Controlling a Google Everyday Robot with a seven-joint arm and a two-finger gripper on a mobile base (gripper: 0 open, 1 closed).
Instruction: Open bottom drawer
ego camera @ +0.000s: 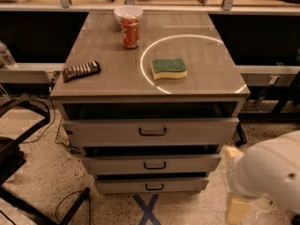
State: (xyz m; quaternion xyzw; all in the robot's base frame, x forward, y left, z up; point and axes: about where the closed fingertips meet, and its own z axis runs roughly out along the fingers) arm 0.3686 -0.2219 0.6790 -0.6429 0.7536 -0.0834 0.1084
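The bottom drawer (pixel 152 185) is the narrowest, lowest front of the grey-brown cabinet, with a small dark bar handle (pixel 154 187) at its centre. Its front sits just behind the middle drawer's front, and its inside does not show. My gripper (pixel 234 209) is at the lower right, a pale yellowish piece below the big white arm body (pixel 269 175). It is to the right of the bottom drawer and apart from it, nearer the camera.
The middle drawer (pixel 151 164) and the top drawer (pixel 152 131) sit above. On the cabinet top are a sponge (pixel 168 68), a red can (pixel 130 31), a white bowl (pixel 127 12) and a dark remote-like object (pixel 81 70). Black stand legs and cables (pixel 28 172) lie on the floor at left.
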